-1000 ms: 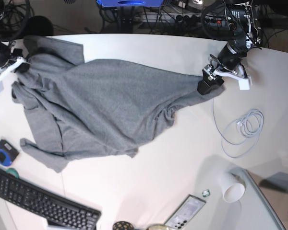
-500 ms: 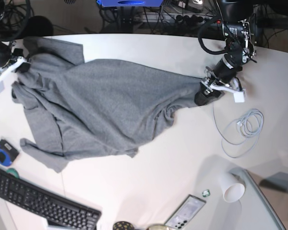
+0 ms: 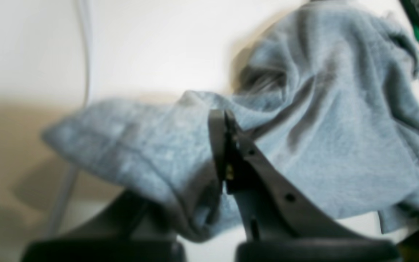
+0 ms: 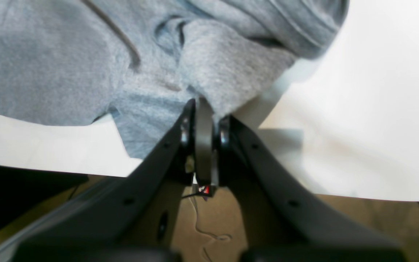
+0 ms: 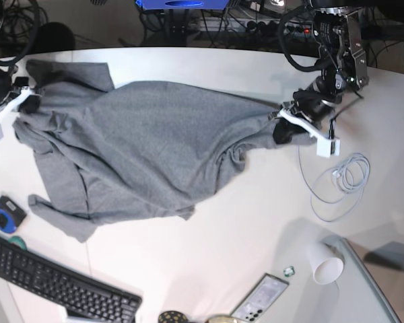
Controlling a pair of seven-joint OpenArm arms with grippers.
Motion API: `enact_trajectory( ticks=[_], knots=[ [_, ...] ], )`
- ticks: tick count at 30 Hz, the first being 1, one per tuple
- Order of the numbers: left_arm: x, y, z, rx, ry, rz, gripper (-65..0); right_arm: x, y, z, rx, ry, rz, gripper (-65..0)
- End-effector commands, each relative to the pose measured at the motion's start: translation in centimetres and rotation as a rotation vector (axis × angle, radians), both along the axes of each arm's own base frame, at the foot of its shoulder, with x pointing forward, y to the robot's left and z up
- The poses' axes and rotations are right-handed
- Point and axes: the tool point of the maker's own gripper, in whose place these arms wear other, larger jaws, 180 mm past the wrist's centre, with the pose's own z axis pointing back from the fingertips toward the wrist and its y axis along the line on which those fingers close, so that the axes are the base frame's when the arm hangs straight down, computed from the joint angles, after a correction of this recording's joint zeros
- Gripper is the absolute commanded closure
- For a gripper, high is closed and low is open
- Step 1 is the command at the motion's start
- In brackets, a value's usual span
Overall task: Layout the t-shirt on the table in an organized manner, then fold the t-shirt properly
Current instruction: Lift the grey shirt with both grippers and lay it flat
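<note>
One t-shirt (image 5: pixel 141 148), one keyboard (image 5: pixel 57 282), one cup (image 5: pixel 325 264).

Left hand (image 5: pixel 283 128) now clamped on t-shirt (image 5: pixel 141 148) corner, shifted leftward; far-left shirt edge by right hand (image 5: pixel 19 101) pulled slightly outward.

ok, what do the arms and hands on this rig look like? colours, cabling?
Both hands are dark grey or black plastic with long tapered fingers bearing small round holes. From the base view, the left hand and the right hand each carry a white bracket. The left arm is black, with loose black cables and exposed mechanics. No markings are legible.
</note>
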Motion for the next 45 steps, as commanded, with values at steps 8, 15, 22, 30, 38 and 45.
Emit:
enact_trajectory(
  ticks=[8,15,22,30,38,45],
  knots=[
    [5.7,-2.6,5.1,0.172,-0.177,-0.149,0.0,7.3,-3.8,3.6,-0.053,-0.106,0.002,-0.6],
    [12.8,-0.9,8.0,0.351,-0.248,-0.148,0.0,14.8,-4.4,4.0,-0.062,-0.152,0.074,-0.6],
    [18.6,-1.3,10.9,0.493,-0.293,-0.199,0.0,22.6,-2.6,8.0,-0.106,-0.297,0.172,-0.6],
    [24.7,-0.1,18.9,0.578,-0.422,-0.153,0.0,28.9,-2.8,17.4,-0.197,-0.486,0.215,-0.6],
    [28.1,0.7,27.9,0.660,-0.571,-0.096,0.0,31.9,-4.5,24.3,-0.350,-0.594,0.196,-0.6],
    [30.0,1.4,35.2,0.675,-0.680,-0.048,0.0,33.0,-3.5,32.5,-0.401,-0.774,0.207,-0.6]
  ],
)
